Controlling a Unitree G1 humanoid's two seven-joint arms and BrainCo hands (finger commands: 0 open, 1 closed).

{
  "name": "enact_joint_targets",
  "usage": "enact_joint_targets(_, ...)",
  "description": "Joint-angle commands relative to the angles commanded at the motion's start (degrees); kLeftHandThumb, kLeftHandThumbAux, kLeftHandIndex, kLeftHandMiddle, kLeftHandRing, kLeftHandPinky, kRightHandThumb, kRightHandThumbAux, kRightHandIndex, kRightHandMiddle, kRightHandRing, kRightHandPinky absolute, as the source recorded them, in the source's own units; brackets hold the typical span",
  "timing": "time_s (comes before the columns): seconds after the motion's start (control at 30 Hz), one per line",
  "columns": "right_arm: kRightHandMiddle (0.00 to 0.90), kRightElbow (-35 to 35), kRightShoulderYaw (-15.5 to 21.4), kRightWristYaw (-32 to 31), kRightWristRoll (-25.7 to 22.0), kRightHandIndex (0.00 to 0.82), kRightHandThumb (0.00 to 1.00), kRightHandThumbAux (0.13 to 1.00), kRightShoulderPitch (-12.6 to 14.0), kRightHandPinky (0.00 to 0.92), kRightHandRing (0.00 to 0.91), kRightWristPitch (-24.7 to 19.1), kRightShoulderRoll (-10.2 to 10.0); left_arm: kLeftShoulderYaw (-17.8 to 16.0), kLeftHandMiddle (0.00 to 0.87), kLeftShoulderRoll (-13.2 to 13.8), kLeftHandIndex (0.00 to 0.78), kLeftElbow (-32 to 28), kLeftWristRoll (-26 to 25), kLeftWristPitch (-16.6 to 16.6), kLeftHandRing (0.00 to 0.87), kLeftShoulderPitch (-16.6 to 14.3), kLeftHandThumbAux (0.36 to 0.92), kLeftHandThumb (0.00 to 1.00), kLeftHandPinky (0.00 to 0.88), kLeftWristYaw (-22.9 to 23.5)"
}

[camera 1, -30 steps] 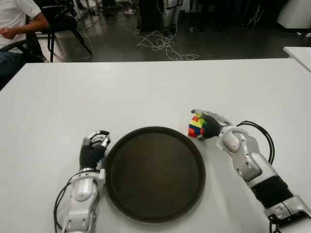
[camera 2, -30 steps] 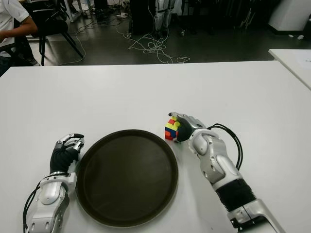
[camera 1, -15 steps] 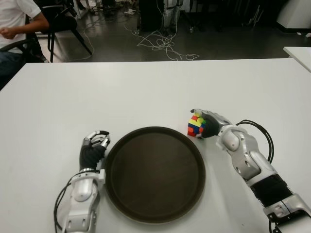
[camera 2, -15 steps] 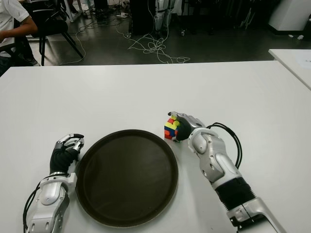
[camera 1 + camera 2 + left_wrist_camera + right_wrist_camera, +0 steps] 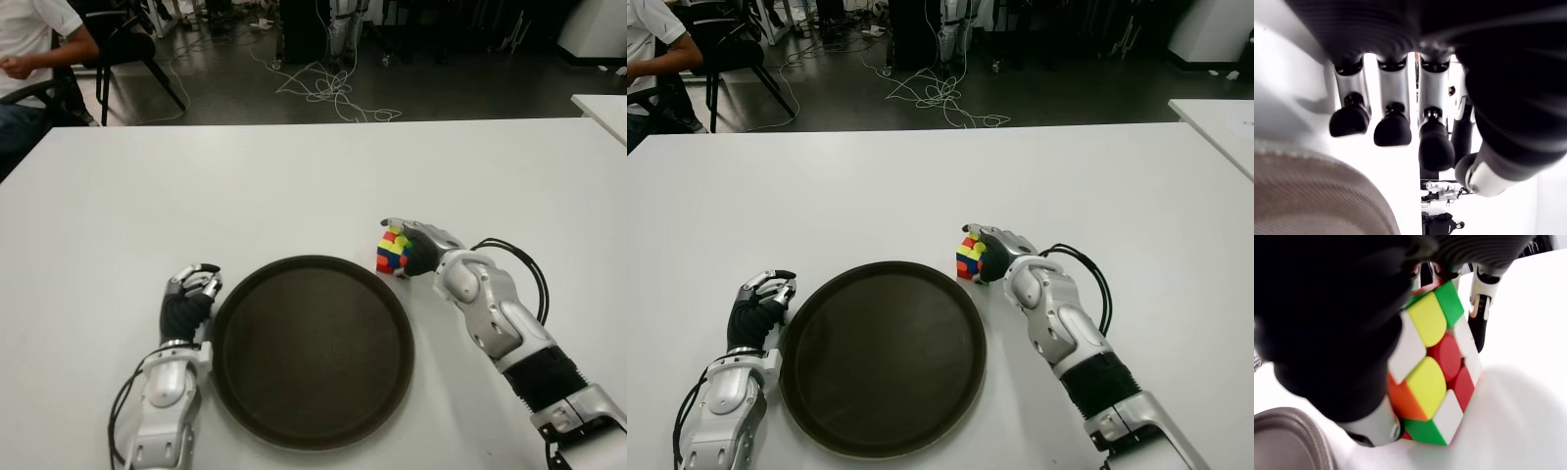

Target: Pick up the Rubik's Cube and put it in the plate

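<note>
cube: the Rubik's Cube (image 5: 392, 252) is just off the plate's far right rim, outside it. From my seat it looks tipped up on an edge rather than flat on the table (image 5: 294, 186).
right hand: my right hand (image 5: 419, 249) is wrapped around the cube. In the right wrist view the thumb presses one face and the fingers (image 5: 1480, 308) reach round the far side, so I'd call that a proper grasp.
left hand: the left hand (image 5: 189, 294) shows just beside the plate's left rim, fingers curled in with nothing in them. It's idle.
plate: the big dark round plate (image 5: 235, 372) has nothing in it.
done so far: reach and grasp look done, I reckon. Whether the cube has cleared the table I can't tell; in the wrist view its bottom corner seems right at the surface.
left to do: lift it, carry it left over the rim, set it down inside the plate and let go. It's a short hop since the cube is almost touching the rim.
writing: no brand, label or text that I can read anywhere, only plain colour tiles on the cube.
</note>
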State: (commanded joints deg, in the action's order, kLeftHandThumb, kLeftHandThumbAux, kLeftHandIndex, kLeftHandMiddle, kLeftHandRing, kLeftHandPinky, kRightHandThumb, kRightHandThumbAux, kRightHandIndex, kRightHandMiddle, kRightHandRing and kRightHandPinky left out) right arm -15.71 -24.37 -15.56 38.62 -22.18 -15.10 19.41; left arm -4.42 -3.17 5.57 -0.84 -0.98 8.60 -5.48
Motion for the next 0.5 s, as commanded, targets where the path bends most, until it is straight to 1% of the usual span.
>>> enact_joint_targets(0.03, 0.347, 0.0, 0.0, 0.1, 0.0, 0.017, 0.308, 0.989, 0.0, 0.476, 0.461, 0.1, 0.0, 0.0, 0.804, 0.0, 0.444, 0.0, 0.0, 0.0, 0.816, 0.0, 0.704, 0.709, 0.806, 0.0)
enact_joint_targets(0.07, 0.312, 0.0, -0.1, 0.1, 0.0, 0.019, 0.279, 0.993, 0.0, 0.449, 0.424, 0.3, 0.1, 0.0, 0.804, 0.0, 0.444, 0.0, 0.0, 0.1, 0.816, 0.0, 0.704, 0.709, 0.804, 0.0)
enact_joint_targets(0.13, 0.265, 0.0, -0.2, 0.0, 0.1, 0.029, 0.242, 0.995, 0.0, 0.405, 0.373, 0.4, 0.2, -0.1, 0.801, 0.0, 0.444, 0.1, 0.0, 0.1, 0.814, 0.0, 0.704, 0.709, 0.802, 0.0)
enact_joint_targets(0.17, 0.239, -0.1, -0.3, -0.1, 0.1, 0.038, 0.194, 0.995, -0.1, 0.369, 0.344, 0.5, 0.2, -0.1, 0.801, 0.1, 0.444, 0.1, 0.0, 0.1, 0.813, 0.0, 0.704, 0.710, 0.801, 0.0)
enact_joint_targets(0.23, 0.217, -0.1, -0.5, -0.5, 0.2, 0.045, 0.146, 0.997, -0.2, 0.338, 0.317, 0.4, 0.4, -0.1, 0.800, 0.1, 0.444, 0.2, 0.0, 0.1, 0.812, 0.0, 0.704, 0.710, 0.800, 0.0)
enact_joint_targets(0.3, 0.195, -0.3, -1.0, -1.5, 0.3, 0.056, 0.059, 0.984, -0.5, 0.293, 0.276, 0.4, 0.8, 0.0, 0.800, 0.1, 0.444, 0.2, 0.1, 0.1, 0.812, 0.0, 0.704, 0.710, 0.800, 0.0)
enact_joint_targets(0.4, 0.181, -1.1, -1.8, -1.1, 1.1, 0.075, 0.019, 0.965, -0.9, 0.258, 0.232, 1.3, 1.5, -0.1, 0.802, 0.0, 0.444, 0.2, 0.0, -0.1, 0.814, 0.0, 0.704, 0.710, 0.807, -0.1)
enact_joint_targets(0.47, 0.181, -1.7, -1.8, 0.4, 1.3, 0.088, 0.009, 0.959, -0.8, 0.261, 0.224, 2.2, 1.5, -0.1, 0.802, -0.1, 0.444, 0.1, -0.1, -0.2, 0.814, -0.1, 0.704, 0.710, 0.808, -0.1)
enact_joint_targets(0.5, 0.190, -1.9, -1.7, 1.1, 1.3, 0.108, 0.006, 0.957, -0.7, 0.274, 0.227, 2.7, 1.5, -0.1, 0.803, -0.1, 0.444, 0.1, -0.1, -0.3, 0.815, -0.1, 0.704, 0.710, 0.810, -0.2)
